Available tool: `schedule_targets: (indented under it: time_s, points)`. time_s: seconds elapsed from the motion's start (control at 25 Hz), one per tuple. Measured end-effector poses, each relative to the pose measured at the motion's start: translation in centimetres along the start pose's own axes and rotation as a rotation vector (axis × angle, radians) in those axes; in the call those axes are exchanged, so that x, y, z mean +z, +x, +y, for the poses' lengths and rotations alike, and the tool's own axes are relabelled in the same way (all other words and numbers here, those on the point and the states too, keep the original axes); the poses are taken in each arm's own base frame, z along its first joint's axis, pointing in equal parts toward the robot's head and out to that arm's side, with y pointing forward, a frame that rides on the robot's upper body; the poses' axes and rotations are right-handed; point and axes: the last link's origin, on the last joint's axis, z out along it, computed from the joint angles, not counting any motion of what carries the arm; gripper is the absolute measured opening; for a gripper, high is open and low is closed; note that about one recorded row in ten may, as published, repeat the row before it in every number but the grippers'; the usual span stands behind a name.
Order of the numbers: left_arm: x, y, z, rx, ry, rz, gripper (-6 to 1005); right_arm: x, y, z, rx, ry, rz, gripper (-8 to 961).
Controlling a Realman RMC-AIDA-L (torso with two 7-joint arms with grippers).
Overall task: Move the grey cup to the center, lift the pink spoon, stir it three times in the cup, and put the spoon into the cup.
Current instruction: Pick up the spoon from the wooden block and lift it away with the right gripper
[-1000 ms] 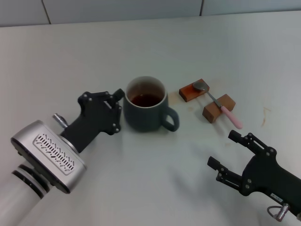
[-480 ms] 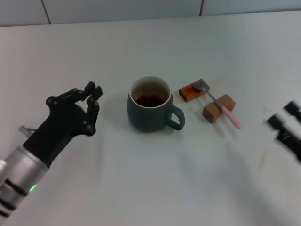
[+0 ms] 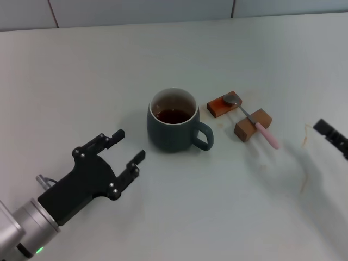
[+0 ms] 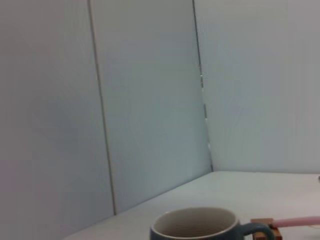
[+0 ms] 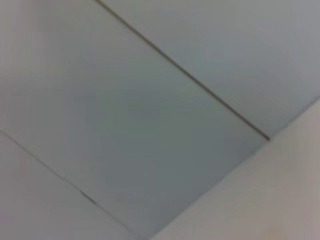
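The grey cup (image 3: 173,126) stands upright mid-table with dark brown liquid in it, its handle toward the right. It also shows in the left wrist view (image 4: 195,226). The pink spoon (image 3: 254,122) lies across two brown blocks, metal bowl on the far one, pink handle (image 4: 298,221) overhanging the near one. My left gripper (image 3: 129,144) is open and empty, in front of the cup and to its left, apart from it. Only a tip of my right gripper (image 3: 330,135) shows at the right edge, well to the right of the spoon.
The two brown blocks (image 3: 222,105) (image 3: 251,125) sit just to the right of the cup's handle. A grey panelled wall (image 3: 163,11) runs along the table's far edge. The right wrist view shows only wall and table edge.
My left gripper drew back from the cup's left side toward the front left and now stands open. The cup ended up slightly further right. My right arm swung out to the right edge.
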Motion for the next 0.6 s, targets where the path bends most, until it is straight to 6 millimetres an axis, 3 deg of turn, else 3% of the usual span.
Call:
schedule_targets:
  time_s: [0.28, 0.6]
  points:
    - [0.1, -0.1, 0.3, -0.003, -0.005, -0.003, 680, 2.6, 0.8, 0.0, 0.013, -0.011, 0.111, 827]
    - [0.2, -0.1, 0.3, 0.006, -0.005, -0.01, 815, 4.3, 1.6, 0.0, 0.035, 0.011, 0.16, 827]
